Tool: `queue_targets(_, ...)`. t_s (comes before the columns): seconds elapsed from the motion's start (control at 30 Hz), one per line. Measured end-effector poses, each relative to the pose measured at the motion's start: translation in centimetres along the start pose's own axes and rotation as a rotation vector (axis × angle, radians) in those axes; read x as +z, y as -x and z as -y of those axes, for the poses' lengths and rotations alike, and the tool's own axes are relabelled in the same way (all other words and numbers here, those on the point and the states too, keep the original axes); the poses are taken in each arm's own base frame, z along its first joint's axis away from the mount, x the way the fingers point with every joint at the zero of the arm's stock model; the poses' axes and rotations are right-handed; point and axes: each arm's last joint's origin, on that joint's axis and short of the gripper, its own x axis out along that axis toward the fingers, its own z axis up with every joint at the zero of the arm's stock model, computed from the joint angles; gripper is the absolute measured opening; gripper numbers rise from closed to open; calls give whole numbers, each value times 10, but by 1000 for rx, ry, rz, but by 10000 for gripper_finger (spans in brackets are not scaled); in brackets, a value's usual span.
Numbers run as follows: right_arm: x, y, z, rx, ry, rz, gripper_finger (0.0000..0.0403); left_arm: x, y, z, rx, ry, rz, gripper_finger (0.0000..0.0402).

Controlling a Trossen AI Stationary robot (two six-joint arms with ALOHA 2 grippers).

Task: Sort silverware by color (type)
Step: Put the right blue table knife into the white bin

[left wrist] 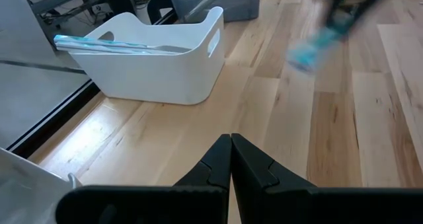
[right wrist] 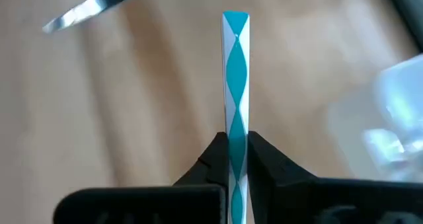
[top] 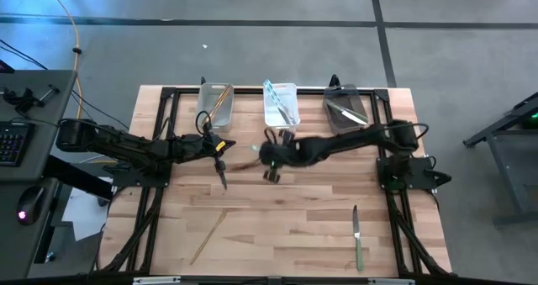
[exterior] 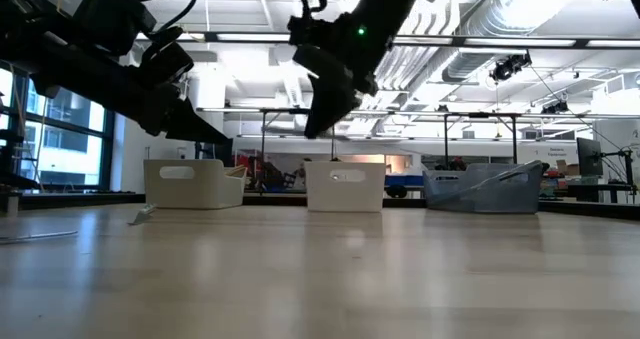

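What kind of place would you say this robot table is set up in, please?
Most likely a robotics lab or workshop in an open industrial hall. The low view shows exposed ceiling ducts and workbenches behind the wooden table, and the high view shows a grey concrete floor and a desk keyboard.

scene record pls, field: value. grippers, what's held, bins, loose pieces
left gripper: shut, empty, above the table left of centre
right gripper: shut on teal piece, raised near table centre
left bin: gold pieces inside
middle bin: teal pieces inside
right bin: silver piece inside
loose on table: gold piece near front left; green knife near front right
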Motion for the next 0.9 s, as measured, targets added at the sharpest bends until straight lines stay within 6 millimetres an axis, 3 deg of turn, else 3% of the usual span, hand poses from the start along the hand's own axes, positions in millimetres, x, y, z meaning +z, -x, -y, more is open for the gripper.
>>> queue_targets(0.17,24,8,58,-109,-157,128,5,1,0,0,1,2,6,0)
queue_targets(0.37,46,-8,137,-221,-323,309,5,2,0,0,2,7,20,0)
queue_targets(0.53,49,-18,190,-291,-428,399,6,2,0,0,2,7,21,0)
queue_targets(0.67,44,-40,209,-268,-476,413,6,3,0,0,2,-5,27,0)
queue_targets(0.8,29,-77,210,-246,-496,338,6,3,0,0,4,-6,29,0)
queue_targets(0.9,21,-93,212,-247,-515,300,6,3,0,0,4,-7,30,0)
